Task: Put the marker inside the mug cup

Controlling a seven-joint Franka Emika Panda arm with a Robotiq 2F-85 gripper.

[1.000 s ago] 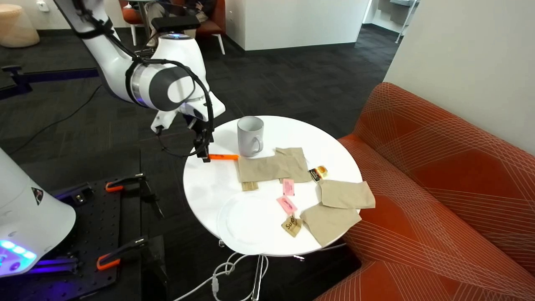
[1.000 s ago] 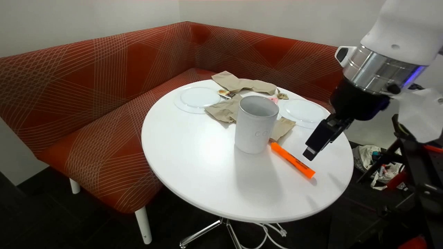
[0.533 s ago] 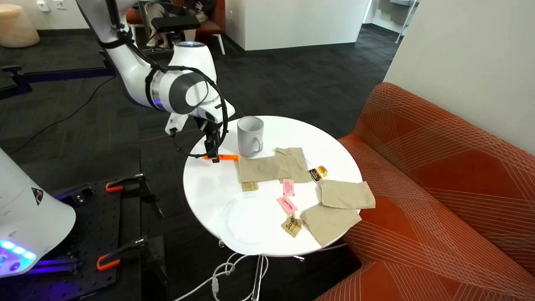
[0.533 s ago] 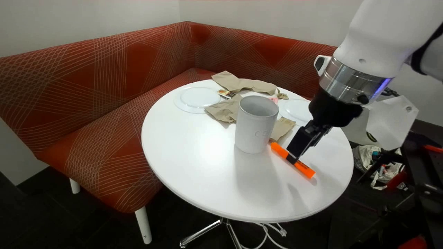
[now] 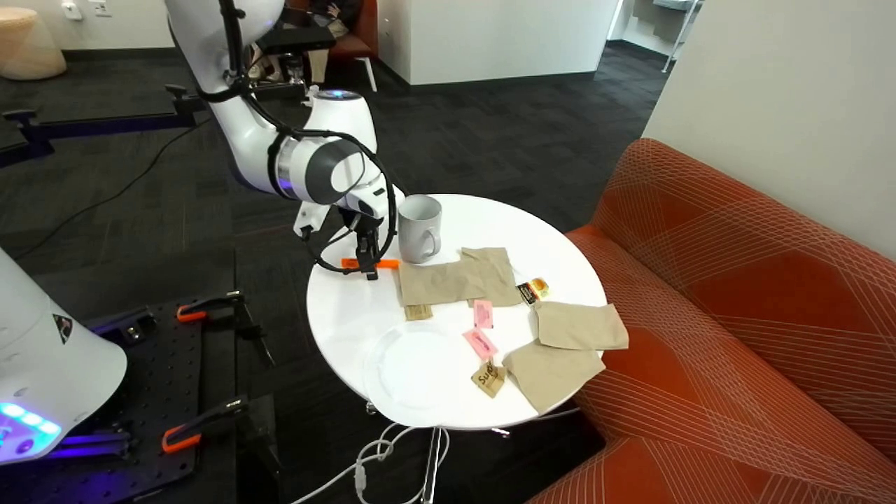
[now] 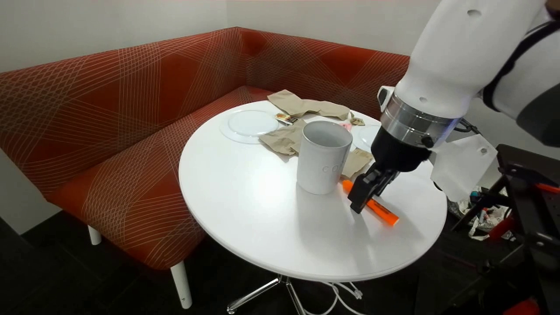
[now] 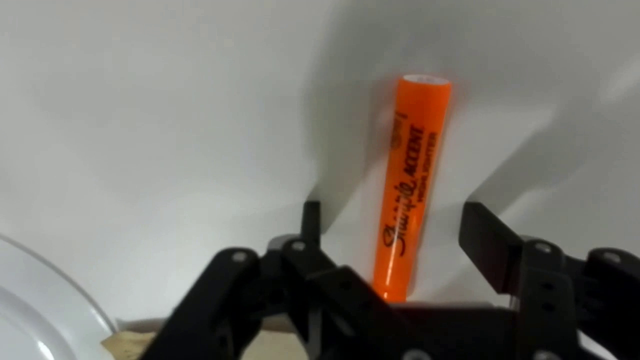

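Your pincer (image 7: pixel 390 217) is found spread astride the marker (image 7: pixel 412 187); in an exterior view, the mug cup (image 6: pixel 320 166) stands left.

"What's moved?"

"The gripper (image 7: pixel 390 216) — a second ago it hung higher and farther from the mug (image 6: pixel 321 168); now it straddles the marker (image 7: pixel 412 165)."

"And the arm (image 6: pixel 455 57)?"

"It has come along, and in an exterior view it now hides more of a plate (image 6: pixel 364 136)."

"Anything uncovered?"

"Yes — in an exterior view the marker's outer end (image 5: pixel 348 263), hidden a second ago, now shows, and the gripper covers the middle instead."
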